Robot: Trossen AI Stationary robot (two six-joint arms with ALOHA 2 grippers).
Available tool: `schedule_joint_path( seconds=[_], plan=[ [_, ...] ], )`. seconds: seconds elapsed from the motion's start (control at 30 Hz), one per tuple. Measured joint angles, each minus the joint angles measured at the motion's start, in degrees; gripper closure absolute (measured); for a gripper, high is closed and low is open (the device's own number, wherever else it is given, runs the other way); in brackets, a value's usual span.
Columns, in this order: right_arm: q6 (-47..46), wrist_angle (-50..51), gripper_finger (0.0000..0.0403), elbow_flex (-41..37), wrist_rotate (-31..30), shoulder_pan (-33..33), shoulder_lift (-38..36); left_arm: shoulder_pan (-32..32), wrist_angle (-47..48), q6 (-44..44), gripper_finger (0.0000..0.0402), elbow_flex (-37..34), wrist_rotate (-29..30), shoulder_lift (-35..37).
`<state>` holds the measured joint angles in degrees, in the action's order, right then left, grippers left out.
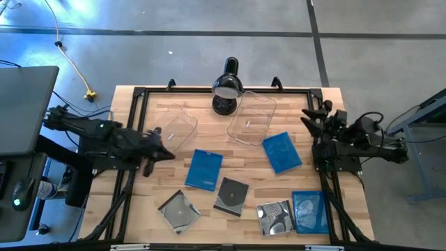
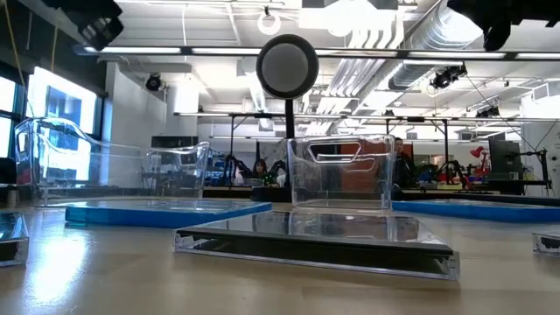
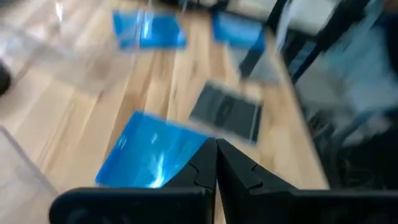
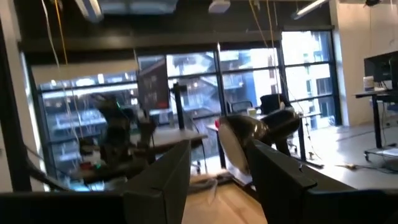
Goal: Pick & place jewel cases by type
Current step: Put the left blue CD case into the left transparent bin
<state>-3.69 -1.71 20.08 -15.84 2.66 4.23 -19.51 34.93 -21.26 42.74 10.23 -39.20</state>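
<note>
Six jewel cases lie flat on the wooden table. The blue ones are at centre (image 1: 205,169), right of centre (image 1: 282,152) and the near right corner (image 1: 310,211). The clear/dark ones with silvery discs form a near row (image 1: 179,209), (image 1: 231,195), (image 1: 274,216). My left gripper (image 1: 157,143) hangs shut above the table, left of the centre blue case (image 3: 152,158); its wrist view also shows a dark case (image 3: 225,112). My right gripper (image 1: 313,115) is open (image 4: 217,180), raised at the table's right side, touching nothing.
Two larger clear plastic tubs sit on the far half of the table (image 1: 178,125), (image 1: 252,117). A black desk lamp (image 1: 226,87) stands at the far edge between them. A black frame rims the table (image 1: 139,94). Bare wood shows left of the centre blue case.
</note>
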Motion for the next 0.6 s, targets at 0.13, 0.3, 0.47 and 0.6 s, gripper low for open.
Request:
schedule_joint_path(
  seconds=[0.13,0.3,0.47,0.6],
  plan=[
    [-1.4,-0.1,0.0248,0.0,6.9,0.0,5.9,0.0,14.7,-1.0,0.0399,10.6,-4.3,-12.6],
    [-0.7,-14.7,0.0248,0.0,14.4,0.0,22.8,-0.1,28.0,-7.6,0.0401,20.0,-6.9,-24.2],
    [0.2,-28.6,0.0247,0.7,20.3,0.0,41.2,-5.7,30.7,-8.5,0.0401,25.2,-8.3,-30.3],
    [1.6,-29.0,0.0247,5.3,22.4,-0.7,52.3,-13.2,30.6,-14.6,0.0401,26.6,-2.8,-30.8]
  ],
)
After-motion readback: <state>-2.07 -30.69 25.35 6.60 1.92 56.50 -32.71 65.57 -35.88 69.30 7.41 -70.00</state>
